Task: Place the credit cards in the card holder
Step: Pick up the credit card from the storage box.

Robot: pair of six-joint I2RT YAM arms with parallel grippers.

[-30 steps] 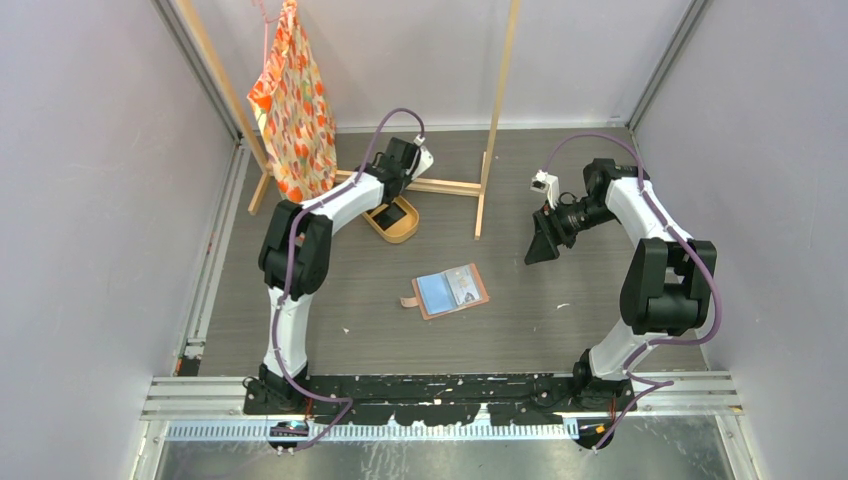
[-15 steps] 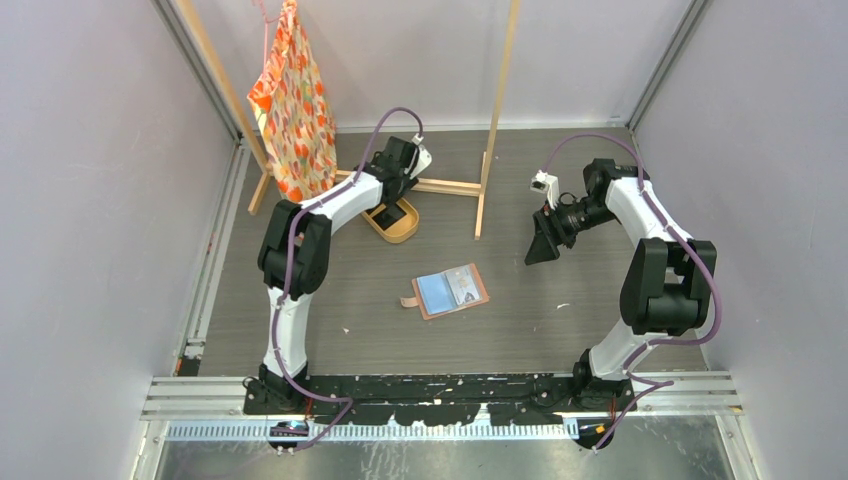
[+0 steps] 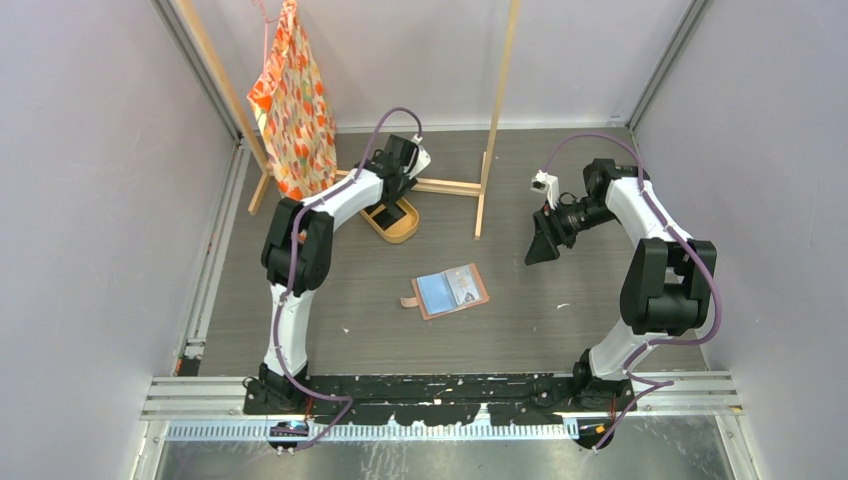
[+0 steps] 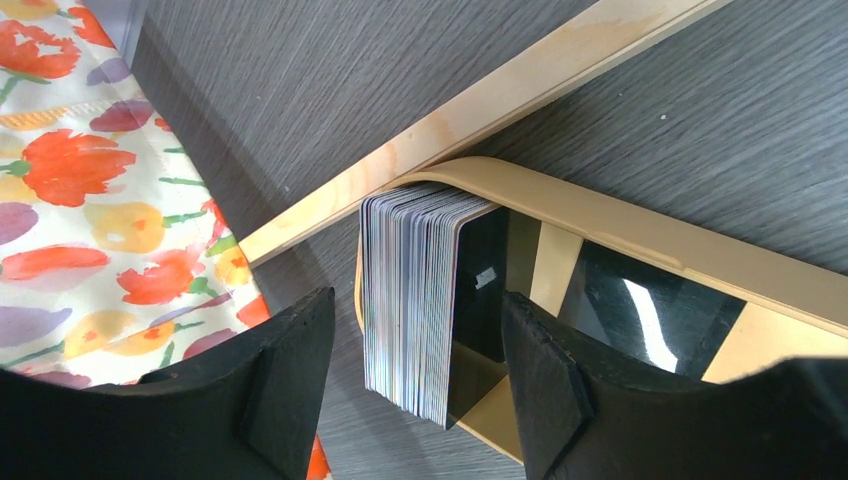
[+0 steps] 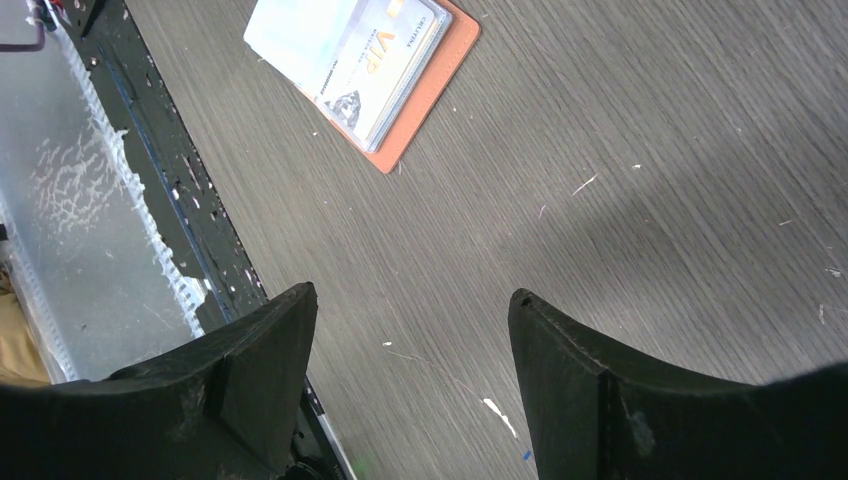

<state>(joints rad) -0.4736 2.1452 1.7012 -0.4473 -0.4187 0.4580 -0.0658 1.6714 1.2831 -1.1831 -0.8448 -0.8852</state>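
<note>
**Step in hand: taking a card from the tray**

The credit cards [image 4: 405,270] are stacked on edge in the oval tan tray [image 4: 640,232]. The tray lies near the far edge of the worktop, left of centre, and touches the wooden rail [image 4: 480,110] of a stand. A floral cloth [image 4: 90,190] hangs just beside it.

The left gripper [image 4: 414,340] is held over the stack with its jaws wide apart, one on either side of the whole pack. Nothing is gripped, and no finger is seen to touch a card.

The card holder [image 3: 450,290] lies spread open near the middle of the worktop, well apart from the tray. Cards are already visible only in the right-hand one of its glossy pockets.

The right gripper [image 5: 412,305] is likewise wide open and empty. It is poised above bare worktop to the right of the holder.

Recommended procedure, as judged from this position:

1. One card should probably be taken at a time. With the present straddle the entire stack would be clamped.
2. The gripper is best shifted sideways so that only the outermost card is pinched at its upper edge.
3. The rail and the tray rim should be cleared on the lift, as both stand close to the fingers.
4. The card should be carried flat-on to an unfilled pocket. The right gripper may be needed to steady the holder, which could slide.
</note>
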